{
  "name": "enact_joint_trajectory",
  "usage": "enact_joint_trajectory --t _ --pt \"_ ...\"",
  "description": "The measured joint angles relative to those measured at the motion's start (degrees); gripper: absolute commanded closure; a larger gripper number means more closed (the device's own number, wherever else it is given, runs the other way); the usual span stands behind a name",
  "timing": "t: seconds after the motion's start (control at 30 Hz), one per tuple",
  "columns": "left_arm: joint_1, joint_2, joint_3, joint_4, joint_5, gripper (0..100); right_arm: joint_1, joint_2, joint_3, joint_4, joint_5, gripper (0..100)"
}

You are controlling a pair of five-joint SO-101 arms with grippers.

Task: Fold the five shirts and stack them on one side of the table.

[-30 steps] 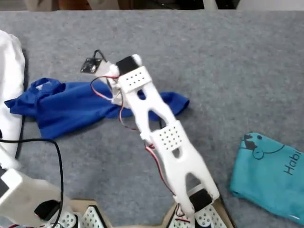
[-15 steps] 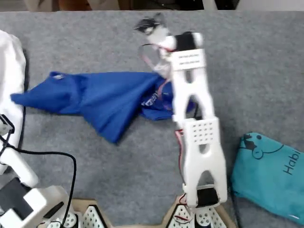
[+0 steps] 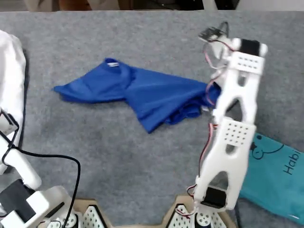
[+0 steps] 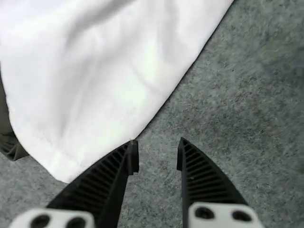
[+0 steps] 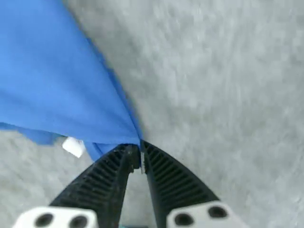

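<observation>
A blue shirt (image 3: 142, 92) lies crumpled and stretched across the middle of the grey table (image 3: 156, 38). My right gripper (image 5: 141, 154) is shut on the blue shirt (image 5: 52, 80), pinching its edge at the shirt's right end, below the white arm (image 3: 235, 109). A white shirt (image 3: 10, 80) hangs at the table's left edge. My left gripper (image 4: 156, 152) hovers open just beside the hem of that white shirt (image 4: 95, 71), with nothing between its fingers. A teal folded shirt (image 3: 275, 175) rests at the right front.
Black cables (image 3: 42, 161) and the left arm's base (image 3: 28, 204) occupy the front left corner. The arm mounts (image 3: 190, 216) sit at the front edge. Bare grey felt stretches along the far side and in front of the blue shirt.
The right arm has swung from the table's left-centre to the right, dragging the blue shirt along with it. The shirt has spread out and shifted right. The left arm has shifted a little.
</observation>
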Motion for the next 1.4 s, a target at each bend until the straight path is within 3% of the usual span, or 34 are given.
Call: enact_joint_trajectory --t 0.3,0.53,0.7,0.9,1.07,1.4 --pt "4.48 0.0 0.35 0.0 0.0 85 12.48 0.0 1.49 -0.44 6.24 98.2" --pt "5.45 0.0 0.53 0.0 1.58 85 11.52 -1.14 -3.69 0.0 4.66 74.2" --pt "5.45 0.0 3.25 -0.88 1.76 85 0.88 -7.91 -9.41 0.0 0.18 74.9" --pt "5.45 -0.44 7.74 -2.81 2.02 85 -20.66 -9.05 -5.89 -0.7 -2.29 74.9" --pt "5.45 -0.7 9.41 -2.81 2.02 85 -36.13 -6.42 -1.93 -8.88 -3.52 74.9" --pt "5.45 -0.7 9.41 -2.81 2.02 85 -45.8 8.62 -1.76 -18.11 -3.52 75.1"
